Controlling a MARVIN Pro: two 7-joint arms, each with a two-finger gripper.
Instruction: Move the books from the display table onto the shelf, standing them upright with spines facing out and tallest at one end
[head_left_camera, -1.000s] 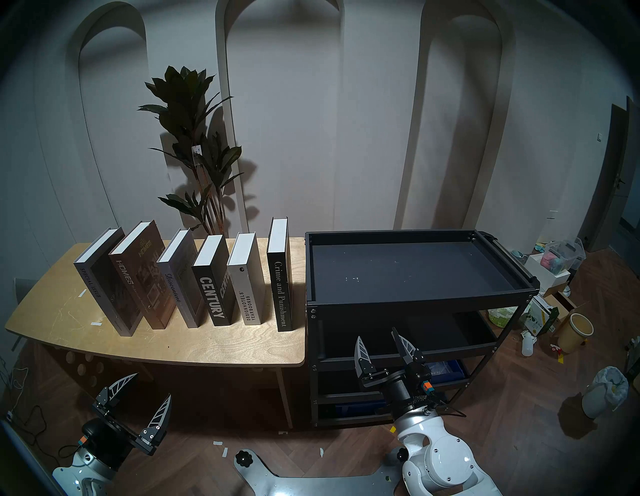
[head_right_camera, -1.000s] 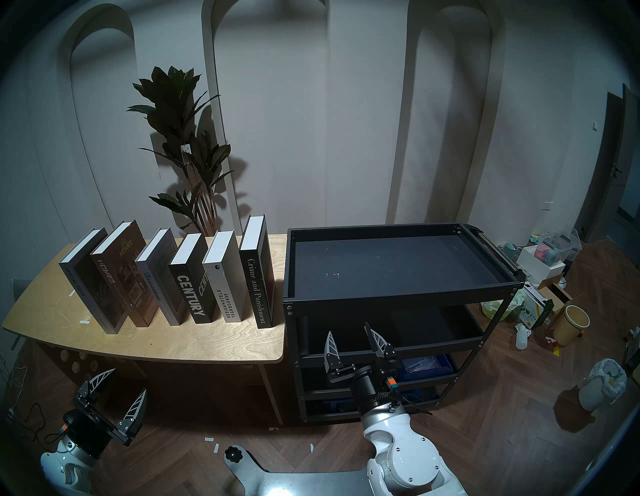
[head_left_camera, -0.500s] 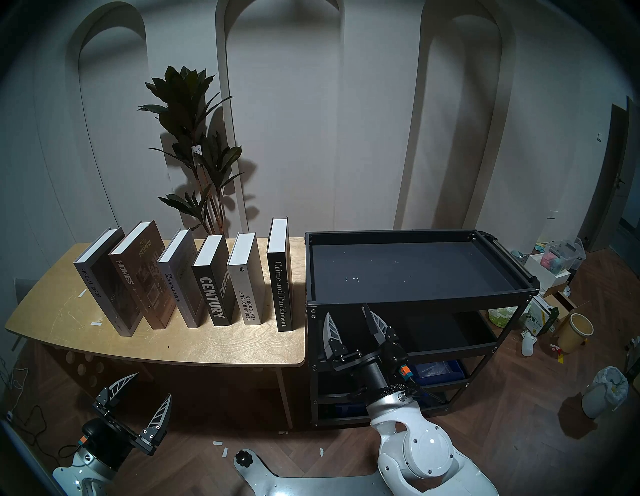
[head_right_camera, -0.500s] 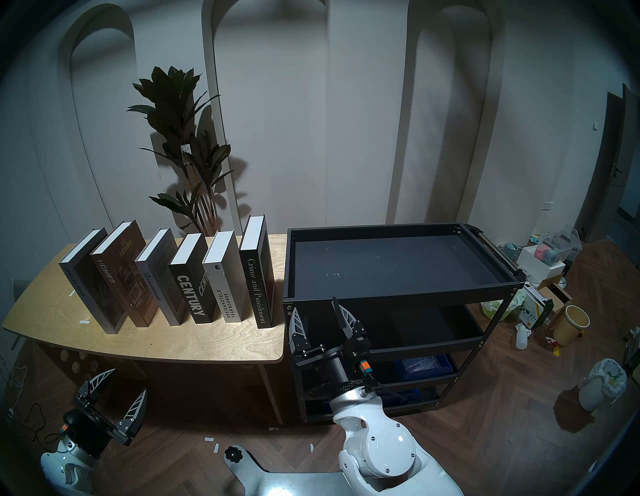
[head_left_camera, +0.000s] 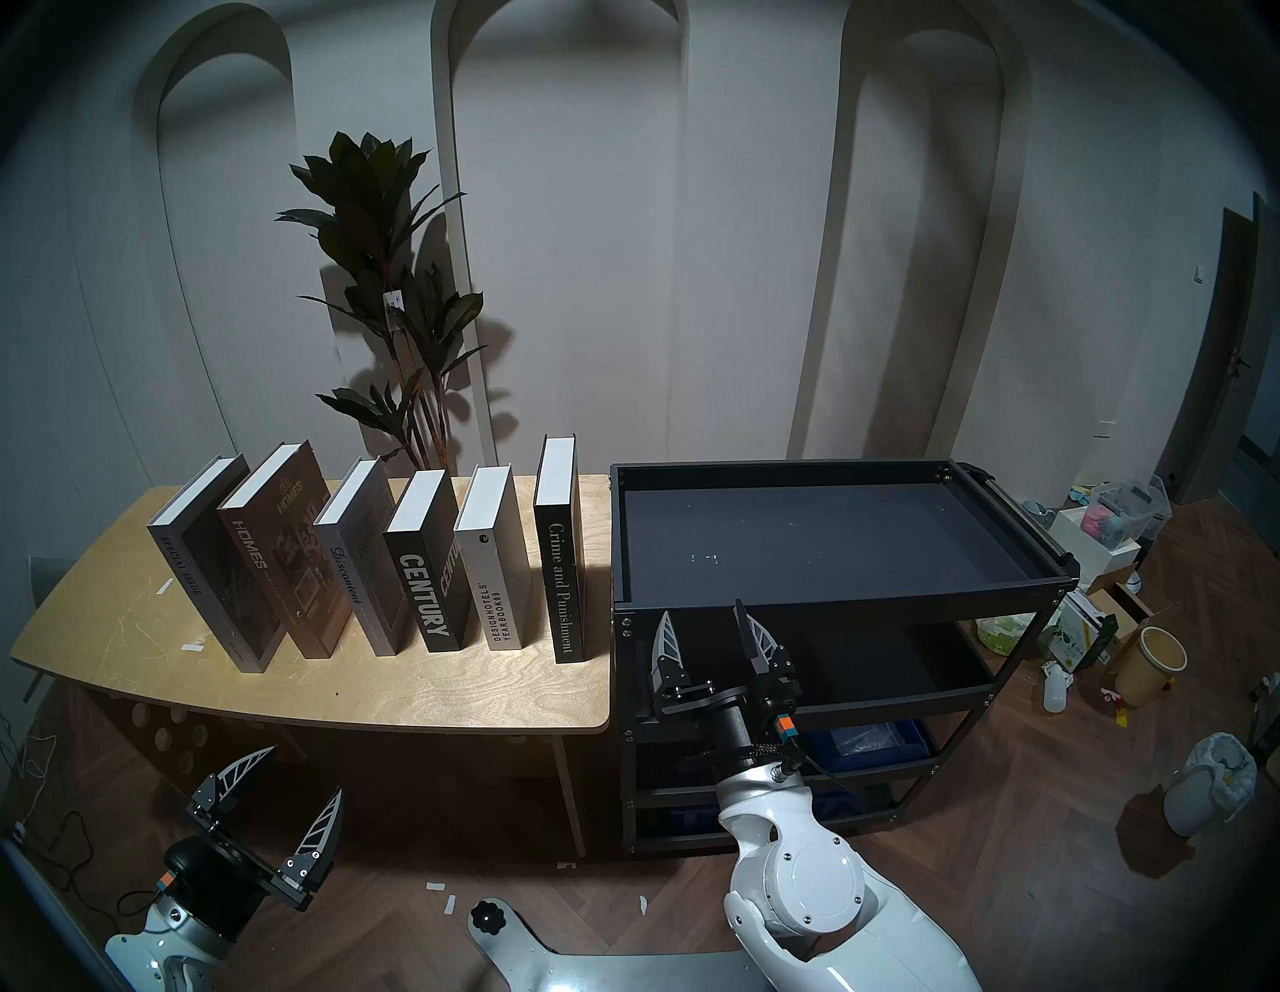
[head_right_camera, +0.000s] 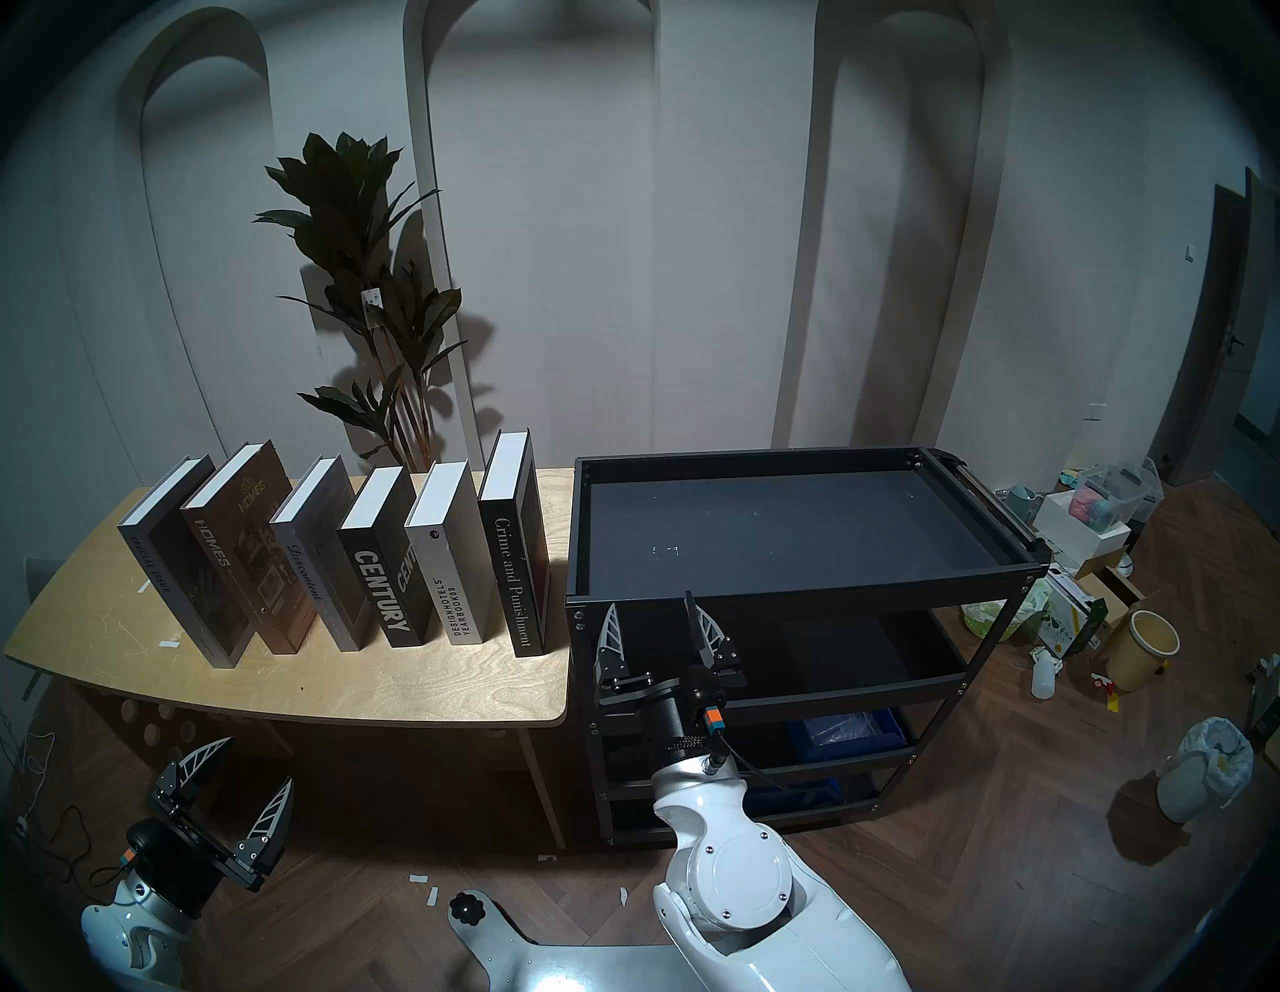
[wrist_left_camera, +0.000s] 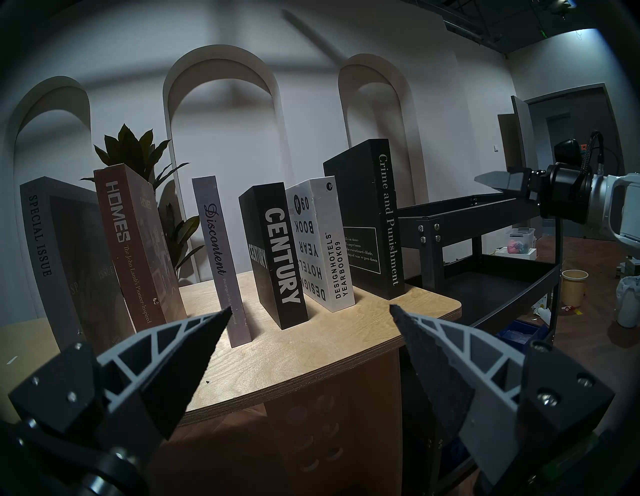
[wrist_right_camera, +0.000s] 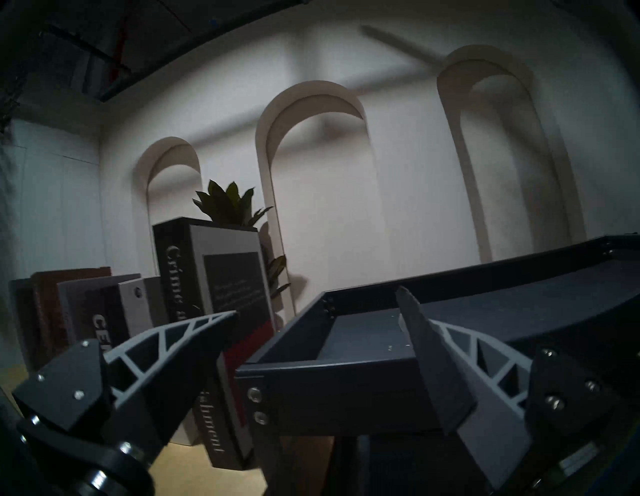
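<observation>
Several books stand upright in a row on the display table (head_left_camera: 415, 686), spines facing me: grey Special Issue (head_left_camera: 201, 568), brown Homes (head_left_camera: 277, 547), grey Discontent (head_left_camera: 360, 575), black Century (head_left_camera: 426, 582), white Design Hotels Yearbook (head_left_camera: 493, 582) and tall black Crime and Punishment (head_left_camera: 560, 575). The black shelf (head_left_camera: 831, 606) stands right of the table, its top tray bare. My right gripper (head_left_camera: 702, 609) is open, empty, in front of the shelf's front left corner, fingertips at rim height (wrist_right_camera: 317, 300). My left gripper (head_left_camera: 306, 769) is held open and empty in front of the table's front edge (wrist_left_camera: 310, 307), above the height of the table top.
A potted plant (head_left_camera: 388, 277) rises behind the table. Blue bins (head_left_camera: 880, 738) sit on the shelf's lower tiers. On the floor at the right are a yellow bucket (head_left_camera: 1153, 665), a white bin (head_left_camera: 1209, 783) and boxes.
My right arm has swung left and upward, bringing its open gripper from the middle tier's front to the shelf's front left corner. The left arm and the books have not moved.
</observation>
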